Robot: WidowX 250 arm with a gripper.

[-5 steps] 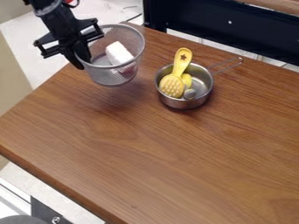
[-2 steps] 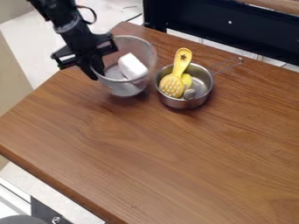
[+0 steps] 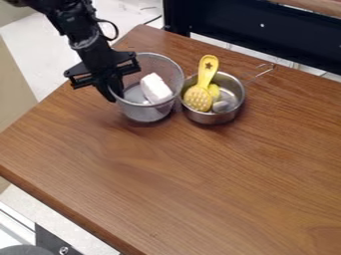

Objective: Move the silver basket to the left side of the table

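My black gripper (image 3: 114,92) is at the upper left of the table, shut on the left rim of the silver mesh basket (image 3: 148,112). A white block (image 3: 155,88) lies inside the basket. The basket stands low over the tabletop, close to upright; whether its base touches the wood I cannot tell. Its right side is right up against the metal pot, or nearly so.
The metal pot (image 3: 212,117) holds a yellow slotted utensil (image 3: 199,98) and other small items, its wire handle pointing to the upper right. Wooden table (image 3: 173,184) runs toward the front. A dark frame (image 3: 253,32) stands behind the back edge.
Gripper and basket have come down and to the right, bringing the basket close to the pot. The pot has shifted very slightly right, and the block moved along with the basket.
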